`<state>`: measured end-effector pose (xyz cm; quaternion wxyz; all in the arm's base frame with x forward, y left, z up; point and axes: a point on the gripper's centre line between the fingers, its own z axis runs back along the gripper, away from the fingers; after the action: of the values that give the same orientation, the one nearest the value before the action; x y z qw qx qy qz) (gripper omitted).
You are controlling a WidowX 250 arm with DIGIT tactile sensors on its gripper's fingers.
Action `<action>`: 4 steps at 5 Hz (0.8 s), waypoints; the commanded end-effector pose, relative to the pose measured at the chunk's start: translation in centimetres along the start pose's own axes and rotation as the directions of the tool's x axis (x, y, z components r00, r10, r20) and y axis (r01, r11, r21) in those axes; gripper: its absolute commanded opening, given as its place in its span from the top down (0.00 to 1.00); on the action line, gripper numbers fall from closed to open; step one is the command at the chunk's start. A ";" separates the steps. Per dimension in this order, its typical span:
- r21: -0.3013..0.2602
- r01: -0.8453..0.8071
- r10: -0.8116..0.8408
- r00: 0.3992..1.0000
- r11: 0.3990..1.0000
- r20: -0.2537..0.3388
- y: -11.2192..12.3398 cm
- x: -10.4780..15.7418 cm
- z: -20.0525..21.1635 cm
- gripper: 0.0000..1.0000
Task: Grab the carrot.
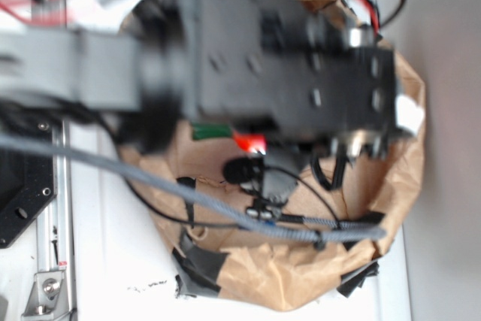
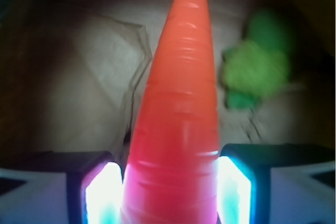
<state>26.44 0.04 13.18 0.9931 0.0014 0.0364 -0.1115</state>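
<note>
Between the two glowing pads of the pincer (image 2: 170, 192), in the wrist view, sits the thick end of the carrot (image 2: 178, 119); both pads (image 2: 102, 195) touch its sides, so the pincer is clenched on the carrot. The orange body tapers away from the pincer to a point, roughly centred between the pads. Below it lies crumpled brown paper (image 2: 84, 72), and a fuzzy green plush toy (image 2: 257, 66) rests well off to one side. In the blurred exterior view, the black arm (image 1: 285, 58) hangs over a brown paper bag (image 1: 293, 276) opened like a bowl on the white bench (image 1: 113, 261), and only a sliver of orange shows under the arm. To finish well, the grip should probably remain firm and even, since glossy tapered plastic may slide forward, and any lift should go straight up, clear of the bag's raised walls and the loose cable (image 1: 188, 193).
</note>
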 end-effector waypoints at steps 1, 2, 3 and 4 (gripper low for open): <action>-0.049 -0.260 0.265 0.949 0.964 0.169 1.4 -2.6 8.2 1.00; -0.047 -0.301 0.304 0.928 0.952 0.214 1.3 -2.8 8.1 1.00; -0.042 -0.307 0.309 0.931 0.951 0.197 1.2 -2.7 7.4 1.00; -0.034 -0.309 0.310 0.933 0.950 0.185 1.1 -2.7 6.9 1.00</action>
<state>24.58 2.18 19.55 0.9980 -0.0076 -0.0427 0.0461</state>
